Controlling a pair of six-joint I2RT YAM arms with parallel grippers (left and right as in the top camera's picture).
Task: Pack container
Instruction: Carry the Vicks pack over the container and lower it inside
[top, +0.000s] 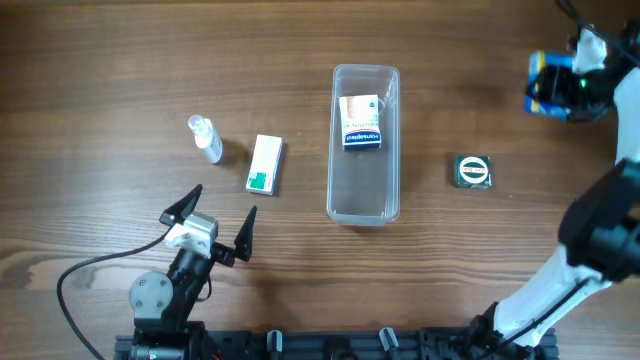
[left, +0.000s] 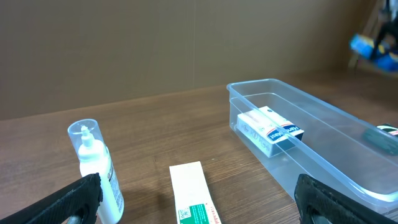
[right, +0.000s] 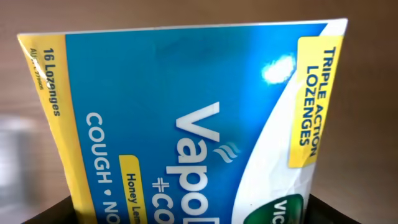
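Observation:
The clear plastic container (top: 363, 185) lies lengthwise at the table's middle, with a white and blue small box (top: 361, 123) in its far end. It also shows in the left wrist view (left: 323, 140). My right gripper (top: 572, 82) is at the far right, shut on a blue and yellow lozenge pack (top: 549, 85), which fills the right wrist view (right: 186, 124). My left gripper (top: 212, 225) is open and empty near the front left, in front of a white and green box (top: 265, 163) and a small clear bottle (top: 205, 138).
A dark green square packet (top: 472, 171) lies to the right of the container. A black cable (top: 80, 275) runs by the left arm's base. The right arm (top: 590, 240) crosses the right side of the table.

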